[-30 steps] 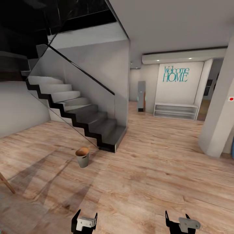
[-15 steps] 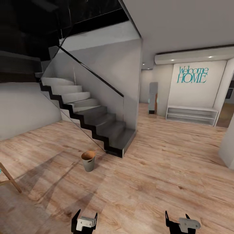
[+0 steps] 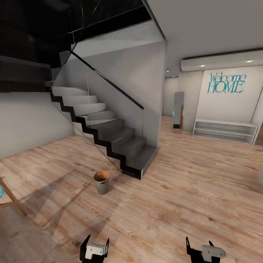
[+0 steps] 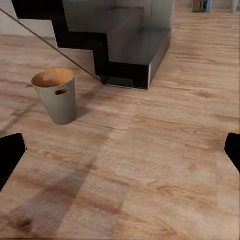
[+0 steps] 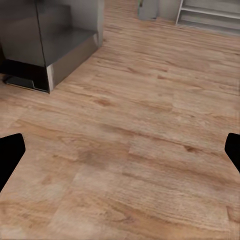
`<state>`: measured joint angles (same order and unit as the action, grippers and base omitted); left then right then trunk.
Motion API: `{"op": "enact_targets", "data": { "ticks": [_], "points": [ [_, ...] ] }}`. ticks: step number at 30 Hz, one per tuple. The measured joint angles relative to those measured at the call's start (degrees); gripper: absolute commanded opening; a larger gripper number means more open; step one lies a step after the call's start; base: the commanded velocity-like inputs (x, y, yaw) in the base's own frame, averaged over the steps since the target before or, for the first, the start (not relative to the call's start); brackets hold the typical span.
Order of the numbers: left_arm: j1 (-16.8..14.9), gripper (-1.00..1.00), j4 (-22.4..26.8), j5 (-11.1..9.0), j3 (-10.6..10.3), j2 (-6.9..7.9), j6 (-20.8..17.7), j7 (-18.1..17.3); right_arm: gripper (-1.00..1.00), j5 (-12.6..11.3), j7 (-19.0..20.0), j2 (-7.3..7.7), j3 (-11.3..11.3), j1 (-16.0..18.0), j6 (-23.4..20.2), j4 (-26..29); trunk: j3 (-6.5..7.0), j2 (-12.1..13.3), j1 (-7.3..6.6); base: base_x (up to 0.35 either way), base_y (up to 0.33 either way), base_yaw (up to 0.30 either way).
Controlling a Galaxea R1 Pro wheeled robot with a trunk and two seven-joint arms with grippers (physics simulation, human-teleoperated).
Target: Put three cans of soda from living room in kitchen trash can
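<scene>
Tash can (image 3: 102,182) stands upright on the wood floor (image 3: 175,204), near the staircase (image 3: 109,135) foot. Bare planks lie before it. Both grippers, left (image 3: 94,250) and right (image 3: 200,251), hold their jaws spread, empty.

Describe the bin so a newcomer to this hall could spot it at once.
Find the dark staircase with its glass side panel. On the wood floor just off its bottom step stands the trash can, alone and upright. It is small, round and tapered, pale grey outside and copper-brown inside, with a handle slot near the rim.
</scene>
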<state>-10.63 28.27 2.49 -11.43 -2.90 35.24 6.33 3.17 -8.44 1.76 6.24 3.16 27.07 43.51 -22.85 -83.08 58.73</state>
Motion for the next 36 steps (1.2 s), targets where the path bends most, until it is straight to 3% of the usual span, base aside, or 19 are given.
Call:
{"op": "enact_targets", "data": {
  "ticks": [36],
  "points": [
    [0.0, 1.00, 0.0, 0.0, 0.0, 0.00, 0.0, 0.0, 1.00, 0.1, 0.0, 0.00, 0.0, 0.0, 0.0, 0.0, -1.87, 0.0, 0.00, 0.001, 0.000, 0.201]
  ]
}}
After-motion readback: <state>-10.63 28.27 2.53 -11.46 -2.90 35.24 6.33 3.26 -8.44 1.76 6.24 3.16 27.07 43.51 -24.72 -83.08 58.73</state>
